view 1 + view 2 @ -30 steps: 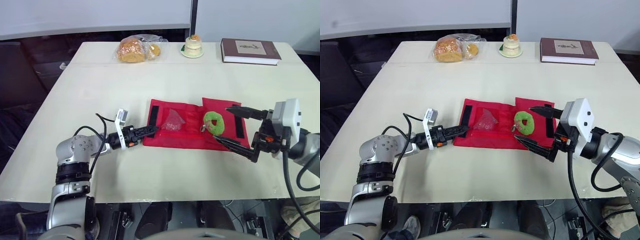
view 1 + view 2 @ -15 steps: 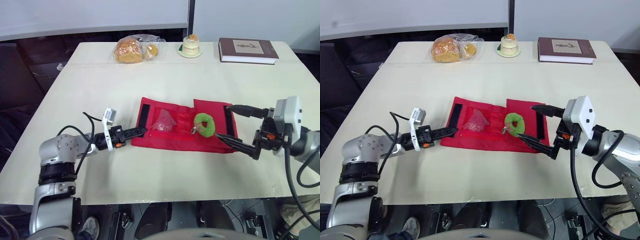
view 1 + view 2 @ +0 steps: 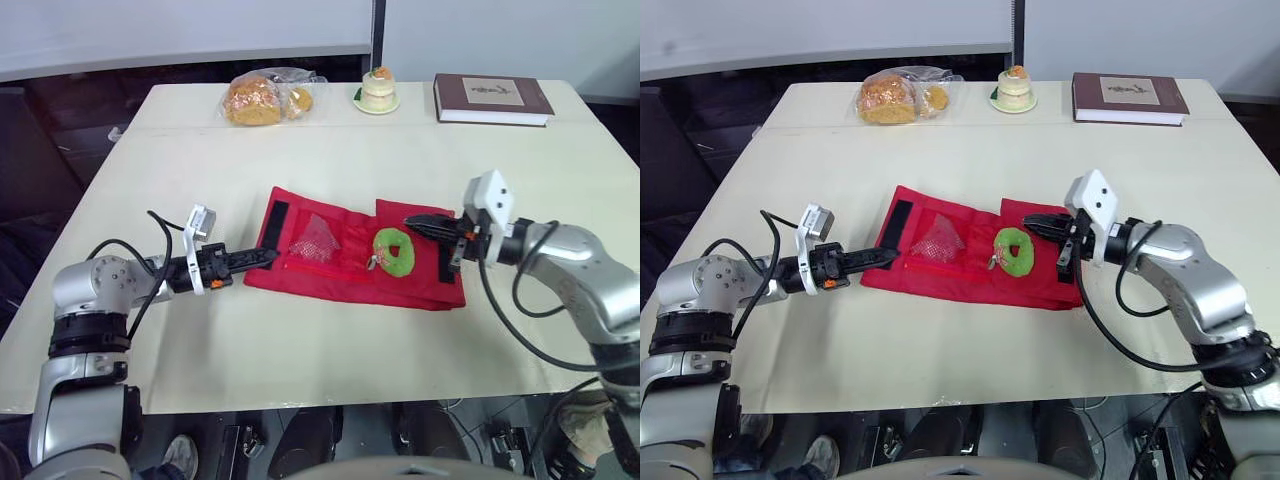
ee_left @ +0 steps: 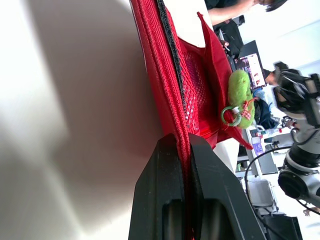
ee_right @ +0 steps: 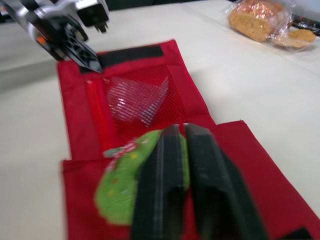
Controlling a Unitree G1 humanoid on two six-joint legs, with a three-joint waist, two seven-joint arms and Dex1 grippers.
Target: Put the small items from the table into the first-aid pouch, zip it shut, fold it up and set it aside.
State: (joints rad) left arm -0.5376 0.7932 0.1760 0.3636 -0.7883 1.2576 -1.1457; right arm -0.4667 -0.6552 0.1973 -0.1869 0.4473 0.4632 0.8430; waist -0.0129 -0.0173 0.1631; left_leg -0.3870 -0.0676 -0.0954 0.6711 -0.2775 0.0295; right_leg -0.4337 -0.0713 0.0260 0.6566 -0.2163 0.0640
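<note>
Fingers [image 4: 162, 200] of L gripper [image 3: 266, 255] clamped on near-left edge of red pouch [image 3: 340, 282]. R gripper [image 3: 411, 222] fingers pressed together, nothing seen btwn them.

Head views: pouch lies open and flat mid table [image 3: 300, 160]. It's fabric w/ black strip [image 3: 272, 218] at each end. Mesh pocket [image 3: 347, 245] holds crinkly clear packet [image 3: 313, 240]. Fuzzy green ring toy [image 3: 393, 250] lies on top of fabric, R tips just beside it. Far edge: bagged bread [image 3: 262, 97], small cake [image 3: 377, 90], book [image 3: 490, 98].

L wrist: red hem pinched btwn both fingers; toy's metal ring [image 4: 230, 116] farther along.

R wrist: fingers over toy, packet under mesh beyond.
</note>
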